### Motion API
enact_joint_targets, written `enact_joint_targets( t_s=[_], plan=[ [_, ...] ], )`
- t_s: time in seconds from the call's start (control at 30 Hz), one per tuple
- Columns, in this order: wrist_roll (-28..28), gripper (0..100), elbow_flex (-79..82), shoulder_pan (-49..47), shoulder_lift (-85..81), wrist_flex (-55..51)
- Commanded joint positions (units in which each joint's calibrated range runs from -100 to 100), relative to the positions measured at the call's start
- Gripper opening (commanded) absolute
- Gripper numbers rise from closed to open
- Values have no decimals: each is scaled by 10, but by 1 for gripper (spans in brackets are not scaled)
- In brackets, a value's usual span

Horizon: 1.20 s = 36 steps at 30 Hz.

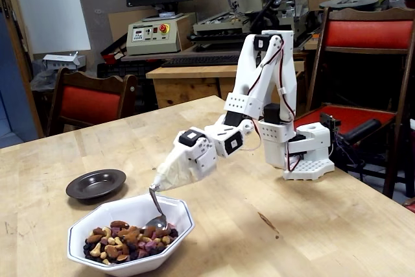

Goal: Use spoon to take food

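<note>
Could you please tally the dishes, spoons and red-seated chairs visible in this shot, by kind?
White bowl: 1
Dark plate: 1
Spoon: 1
Red-seated chairs: 2
Total: 5

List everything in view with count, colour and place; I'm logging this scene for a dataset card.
food: one heap, tan, brown and dark purple, in the bowl.
bowl: one, white, octagonal, table front.
plate: one, dark, round, behind the bowl, empty.
table: one, light wood.
chairs: two, red-cushioned, behind the table.
spoon: one, silver, on the arm's tip, its bowl at the food's right edge.
arm: one, white, base at table right.
</note>
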<state>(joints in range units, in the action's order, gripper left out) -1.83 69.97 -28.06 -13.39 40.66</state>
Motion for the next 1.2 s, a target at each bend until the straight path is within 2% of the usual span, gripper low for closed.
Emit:
enact_joint_targets(
  t_s=[0.0,0.33,0.7,1.17],
  plan=[
    [-12,4,-6,-6,-63,33],
    [-11,4,-9,-4,-65,60],
    [-12,4,-9,77,-65,82],
    [-9,4,-10,109,-66,82]
  ],
)
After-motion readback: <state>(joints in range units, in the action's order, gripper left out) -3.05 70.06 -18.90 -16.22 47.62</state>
